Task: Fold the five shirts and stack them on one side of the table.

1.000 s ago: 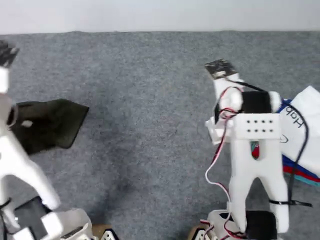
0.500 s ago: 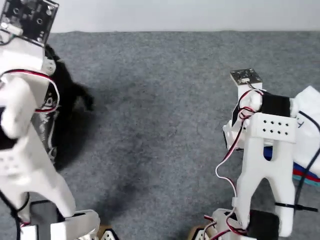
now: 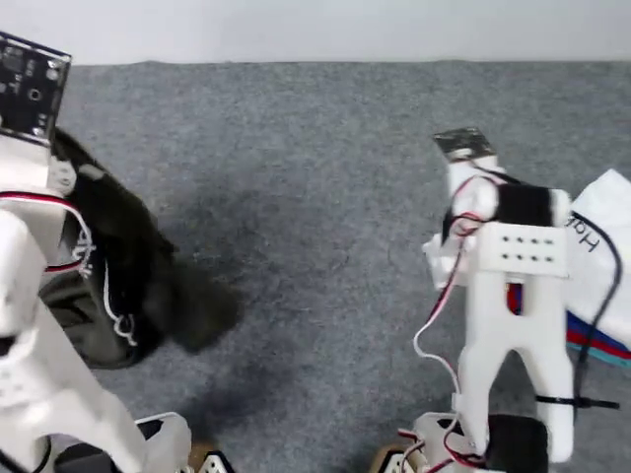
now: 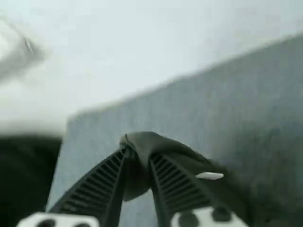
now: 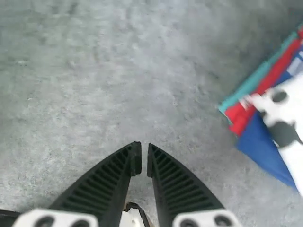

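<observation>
Your left fingers [image 4: 102, 182] clamp a bunched fold of the dark shirt [image 3: 148, 276] at the left of the high frame. The cloth hangs from the pinch and trails down towards the grey bench [image 3: 315, 197]. Gripping it by one gathered point looks meant to carry the shirt to open bench for spreading.

Your right fingers [image 5: 113, 177] are drawn nearly together with only a sliver between the tips, and they hold nothing. They sit over bare bench near the pile of folded shirts [image 3: 601, 246] at the right edge (apparently the chosen stacking side). That arm is moving, seemingly to come in towards the middle for the fold.

From above, the left arm [image 3: 30, 296] covers the grip itself, and only the left wrist view shows the fabric wedged between the fingers. The right wrist view shows the pile's teal, red and blue edges [image 5: 255, 94], and a strip of bench between them and the fingers. In the high view the right arm [image 3: 508, 296] overlaps the pile's white top.
</observation>
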Controlling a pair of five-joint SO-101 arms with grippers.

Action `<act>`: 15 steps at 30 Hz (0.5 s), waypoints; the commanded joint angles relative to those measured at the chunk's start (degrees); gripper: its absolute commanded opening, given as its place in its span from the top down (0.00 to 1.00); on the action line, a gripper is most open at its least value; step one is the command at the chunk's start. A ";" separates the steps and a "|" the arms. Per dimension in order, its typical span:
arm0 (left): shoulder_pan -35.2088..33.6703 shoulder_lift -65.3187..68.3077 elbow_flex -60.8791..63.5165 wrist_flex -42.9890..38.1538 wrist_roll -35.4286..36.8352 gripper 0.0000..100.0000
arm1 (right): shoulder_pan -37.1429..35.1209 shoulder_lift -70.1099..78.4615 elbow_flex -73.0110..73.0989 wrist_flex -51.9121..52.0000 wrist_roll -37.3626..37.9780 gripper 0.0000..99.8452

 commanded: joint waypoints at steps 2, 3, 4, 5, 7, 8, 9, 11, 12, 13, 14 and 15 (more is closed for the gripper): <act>-6.95 -0.79 11.30 0.53 -3.52 0.99 | -10.33 1.36 -0.53 -1.63 -0.26 0.96; -8.26 -0.35 14.11 0.35 -4.48 0.99 | -12.97 2.59 -0.53 -1.71 -0.26 0.96; -9.41 0.35 16.92 0.00 -5.71 0.99 | -15.52 4.00 -0.70 -1.63 -0.26 0.96; -10.73 1.05 19.65 -0.62 -6.59 0.99 | -17.80 5.49 -0.88 -1.63 -0.18 0.96; -13.98 2.99 24.66 -2.73 -7.74 0.99 | -22.81 8.31 -1.67 -1.63 1.67 0.96; -15.74 4.13 26.95 -4.04 -8.00 0.99 | -25.10 9.63 -2.20 -1.63 2.55 0.96; -17.49 5.54 28.97 -5.63 -8.35 0.99 | -27.30 11.03 -2.90 -1.63 2.99 0.96; -20.75 8.79 31.96 -8.35 -8.62 0.99 | -31.69 13.85 -4.92 -1.71 3.16 0.96; -22.24 10.90 32.92 -9.23 -8.62 0.99 | -33.63 15.43 -6.24 -1.71 2.99 0.96; -23.56 12.92 33.36 -9.93 -8.62 0.99 | -35.47 17.01 -7.82 -2.15 2.90 0.96; -24.79 15.30 33.54 -10.29 -8.62 0.99 | -36.97 18.86 -9.32 -2.77 2.81 0.94; -25.93 17.58 33.45 -10.29 -8.62 0.99 | -38.29 20.79 -10.99 -3.30 2.81 0.92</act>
